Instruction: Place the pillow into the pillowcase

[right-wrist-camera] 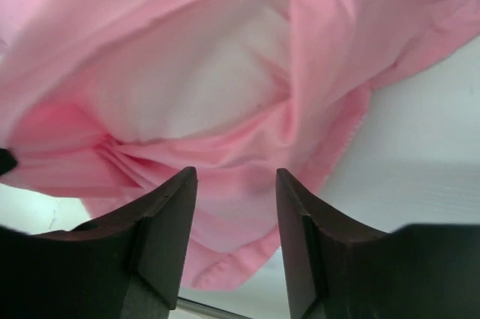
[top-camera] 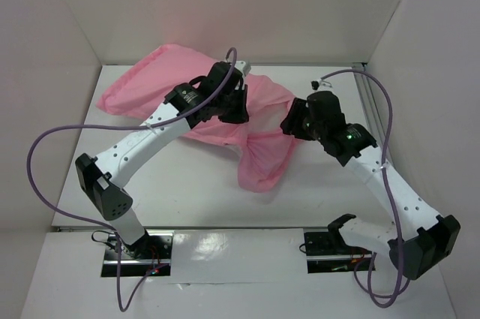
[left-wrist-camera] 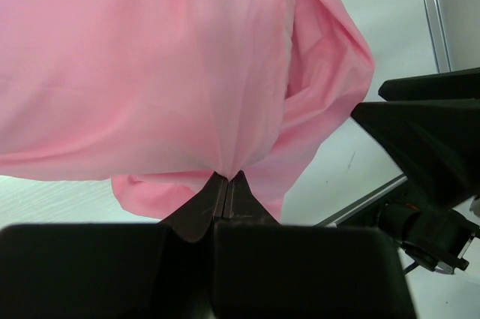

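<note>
Where the top external view gave you only the backs of both wrists above the pillowcase (top-camera: pixel 266 155), the wrist cameras showed the fingers themselves. From above, you saw the pink sack lying crumpled across the far half of the table (top-camera: pixel 195 184), one end near the far left corner and a rounded lobe sagging toward the near side. The left gripper (top-camera: pixel 234 105) sat over its middle and the right gripper (top-camera: pixel 291 122) at its right edge.

The left wrist view showed you what the overhead could not. The left gripper's fingertips (left-wrist-camera: pixel 217 191) were pressed together on a pinch of the pillowcase, and the cloth fanned out from that pinch in taut creases.

In the right wrist view, the right gripper's fingers (right-wrist-camera: pixel 169 214) stood well apart and gripped nothing. Folds of the pillowcase lay just beyond and between them; you could not tell whether they touched.

The fabric was smooth, shiny and pink, with a stitched hem. Only the right wrist view showed a paler, whitish surface inside the folds, apparently the sack's own fabric; the overhead view showed no white cushion.
</note>
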`<move>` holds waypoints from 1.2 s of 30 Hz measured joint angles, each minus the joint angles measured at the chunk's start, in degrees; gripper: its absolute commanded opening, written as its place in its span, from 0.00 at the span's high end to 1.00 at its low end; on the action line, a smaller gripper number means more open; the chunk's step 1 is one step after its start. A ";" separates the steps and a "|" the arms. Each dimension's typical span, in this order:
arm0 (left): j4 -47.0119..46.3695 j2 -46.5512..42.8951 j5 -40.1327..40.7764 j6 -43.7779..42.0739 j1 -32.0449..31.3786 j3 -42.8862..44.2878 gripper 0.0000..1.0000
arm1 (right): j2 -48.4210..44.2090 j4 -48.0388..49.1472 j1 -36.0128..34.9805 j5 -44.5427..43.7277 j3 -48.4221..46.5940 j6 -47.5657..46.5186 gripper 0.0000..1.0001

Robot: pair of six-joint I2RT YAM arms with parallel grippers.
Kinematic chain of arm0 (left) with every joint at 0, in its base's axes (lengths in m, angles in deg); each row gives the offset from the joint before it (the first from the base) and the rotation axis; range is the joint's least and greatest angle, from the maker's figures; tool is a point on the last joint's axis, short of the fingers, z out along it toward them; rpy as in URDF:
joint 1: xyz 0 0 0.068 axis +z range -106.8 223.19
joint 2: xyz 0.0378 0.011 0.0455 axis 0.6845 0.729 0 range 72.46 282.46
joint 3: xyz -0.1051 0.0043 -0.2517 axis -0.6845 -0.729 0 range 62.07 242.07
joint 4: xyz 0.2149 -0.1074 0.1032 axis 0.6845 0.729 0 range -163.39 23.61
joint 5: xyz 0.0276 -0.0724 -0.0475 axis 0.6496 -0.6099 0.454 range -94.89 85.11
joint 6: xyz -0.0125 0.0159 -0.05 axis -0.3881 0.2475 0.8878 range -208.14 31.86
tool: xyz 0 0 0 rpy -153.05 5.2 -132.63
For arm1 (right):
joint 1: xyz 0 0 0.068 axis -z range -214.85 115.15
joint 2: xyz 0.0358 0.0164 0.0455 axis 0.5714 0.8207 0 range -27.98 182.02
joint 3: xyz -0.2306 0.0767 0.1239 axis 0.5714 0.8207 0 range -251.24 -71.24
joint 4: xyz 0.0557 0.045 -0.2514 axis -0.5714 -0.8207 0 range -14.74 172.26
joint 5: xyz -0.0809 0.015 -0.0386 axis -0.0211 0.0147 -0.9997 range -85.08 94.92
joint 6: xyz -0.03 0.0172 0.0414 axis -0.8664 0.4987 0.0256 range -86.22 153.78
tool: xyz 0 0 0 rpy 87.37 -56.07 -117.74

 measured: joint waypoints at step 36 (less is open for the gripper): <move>0.15 0.00 -0.24 0.04 -0.83 0.00 1.00 | 7.39 -3.41 -5.46 -9.99 -12.52 2.34 1.00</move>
